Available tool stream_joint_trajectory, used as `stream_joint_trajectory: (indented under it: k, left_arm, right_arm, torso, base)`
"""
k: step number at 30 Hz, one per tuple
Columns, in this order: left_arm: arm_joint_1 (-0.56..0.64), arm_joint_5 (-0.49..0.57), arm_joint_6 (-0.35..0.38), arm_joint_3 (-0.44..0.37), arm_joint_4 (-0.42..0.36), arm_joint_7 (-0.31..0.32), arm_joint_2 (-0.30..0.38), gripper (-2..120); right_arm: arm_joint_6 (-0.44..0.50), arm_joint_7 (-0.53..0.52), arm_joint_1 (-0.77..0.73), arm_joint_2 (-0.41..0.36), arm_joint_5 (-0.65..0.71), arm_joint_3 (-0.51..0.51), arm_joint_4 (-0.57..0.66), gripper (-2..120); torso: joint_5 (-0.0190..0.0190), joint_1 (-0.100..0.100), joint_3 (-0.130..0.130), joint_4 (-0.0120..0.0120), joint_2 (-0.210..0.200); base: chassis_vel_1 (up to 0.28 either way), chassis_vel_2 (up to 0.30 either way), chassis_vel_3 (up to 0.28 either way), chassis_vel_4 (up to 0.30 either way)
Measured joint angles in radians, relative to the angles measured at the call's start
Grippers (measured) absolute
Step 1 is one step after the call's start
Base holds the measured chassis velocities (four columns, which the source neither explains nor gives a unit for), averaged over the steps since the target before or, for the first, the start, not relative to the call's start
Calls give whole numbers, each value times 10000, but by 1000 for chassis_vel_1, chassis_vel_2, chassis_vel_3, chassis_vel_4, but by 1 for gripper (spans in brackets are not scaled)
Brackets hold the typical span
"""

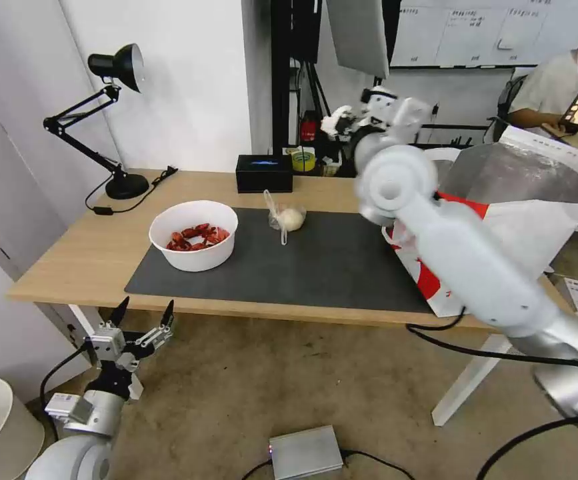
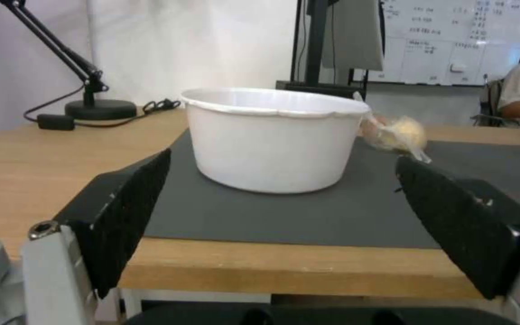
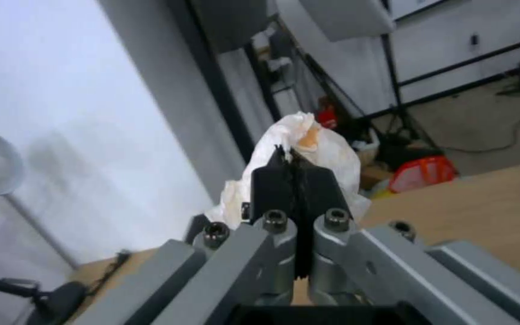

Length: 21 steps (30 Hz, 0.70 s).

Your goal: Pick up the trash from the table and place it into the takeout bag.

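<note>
Raised high at one o'clock over the table [image 1: 69,260]: right gripper [image 3: 293,169], jaws pinched tight on the crumpled white tissue [image 3: 326,151], lifted clear for carrying toward the takeout bag [image 1: 535,227] gaping at three o'clock. Parked low at seven o'clock, below the table edge: left gripper [image 1: 143,319], fingers spread wide, facing the white bowl of red shells [image 1: 194,235]. On the dark mat [image 1: 329,267] at twelve o'clock, the bagged cream bun [image 1: 289,219]; behind, black tissue box [image 1: 264,173] and desk lamp [image 1: 112,120]. Nothing blocking the bag's mouth, apparently.
</note>
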<state>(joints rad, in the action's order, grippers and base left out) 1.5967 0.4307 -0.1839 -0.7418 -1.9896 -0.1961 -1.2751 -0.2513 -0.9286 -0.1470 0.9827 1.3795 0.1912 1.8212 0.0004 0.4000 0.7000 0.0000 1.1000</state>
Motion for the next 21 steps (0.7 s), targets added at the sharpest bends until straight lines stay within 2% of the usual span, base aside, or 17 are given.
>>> stream_joint_trajectory:
  k: [1, 5, 7, 10, 18, 21]
  left_arm:
    - [0, 0, 0, 0, 0, 0, 0, 100]
    - [-47, -32, 1, 84, 10, 0, -11, 100]
    - [-54, -36, 3, 101, 12, 0, -15, 100]
    - [-121, -167, 17, 320, 43, 4, -44, 100]
    - [-193, -303, 48, 569, 45, 17, -81, 100]
    - [-259, -359, 80, 745, 32, 46, -38, 100]
  right_arm:
    - [0, 0, 0, 0, 0, 0, 0, 0]
    - [-79, 155, -742, -1049, 148, -631, 690, 0]
    - [-98, 189, -828, -1167, 156, -714, 767, 0]
    - [-150, 330, -1372, -1894, 319, -1364, 1292, 0]
    - [-169, 480, -2337, -2644, 537, -2615, 1741, 0]
    - [-182, 688, -3168, -3128, 601, -3561, 1926, 0]
  torso:
    - [0, 0, 0, 0, 0]
    - [-1, 0, 0, -2, 0]
    - [-1, 0, 0, -2, 0]
    - [-3, -1, -1, -1, 0]
    - [-1, 0, 0, 0, 0]
    - [-3, 0, -1, -1, 0]
  base:
    - [0, 0, 0, 0]
    - [0, 0, 0, 0]
    - [0, 0, 0, 0]
    - [0, 0, 0, 0]
    - [0, 0, 0, 0]
    - [0, 0, 0, 0]
